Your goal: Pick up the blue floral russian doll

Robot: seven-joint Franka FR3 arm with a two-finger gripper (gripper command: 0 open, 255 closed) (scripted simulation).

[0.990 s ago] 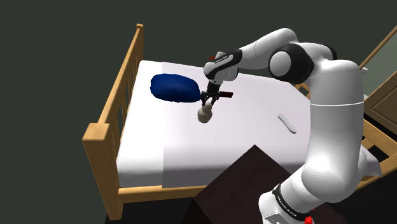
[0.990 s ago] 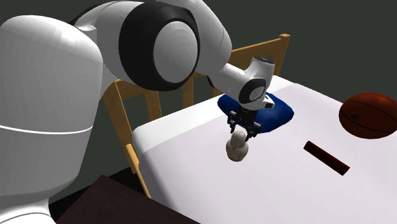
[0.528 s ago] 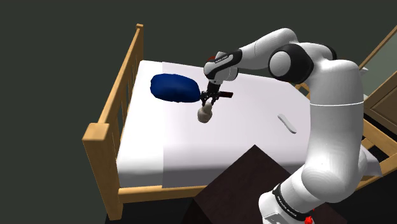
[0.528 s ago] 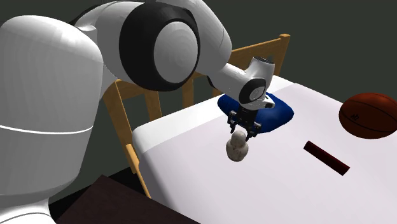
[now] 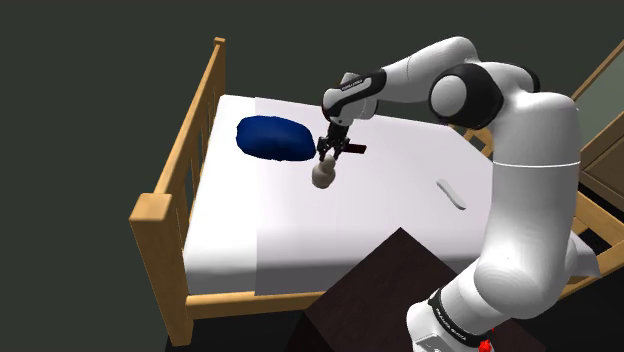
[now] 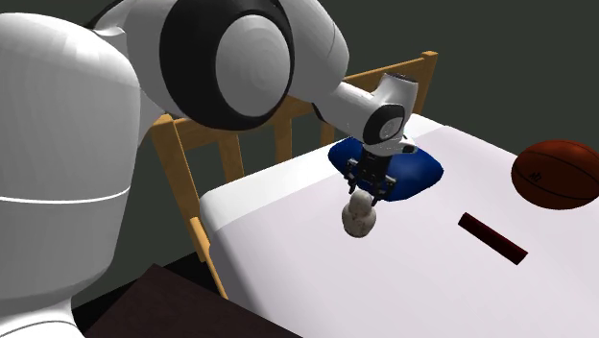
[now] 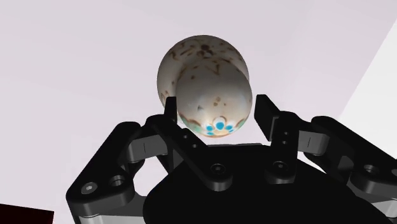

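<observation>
Since the earlier frames the wrist has risen a little, and the russian doll has come up with it. It now seems just clear of the white mattress.

From the shoulder view's left comes first the wooden bed frame, then a blue pillow at about ten o'clock from the doll. The gripper stands at twelve, directly above the doll. A dark red bar lies at about two o'clock and a small white strip near three. In the second exterior view a basketball sits well apart, toward three o'clock.

In the wrist view the fingers are closed narrow on the doll's smaller rounded end. Its shell is cream and speckled, with blue petals.

The hold is the risk, I judge. Only the fingertips bear on a smooth curved surface, with the fuller body beyond them. A quick lift or swing could make the doll swivel or slip out, drop to the mattress and roll.
</observation>
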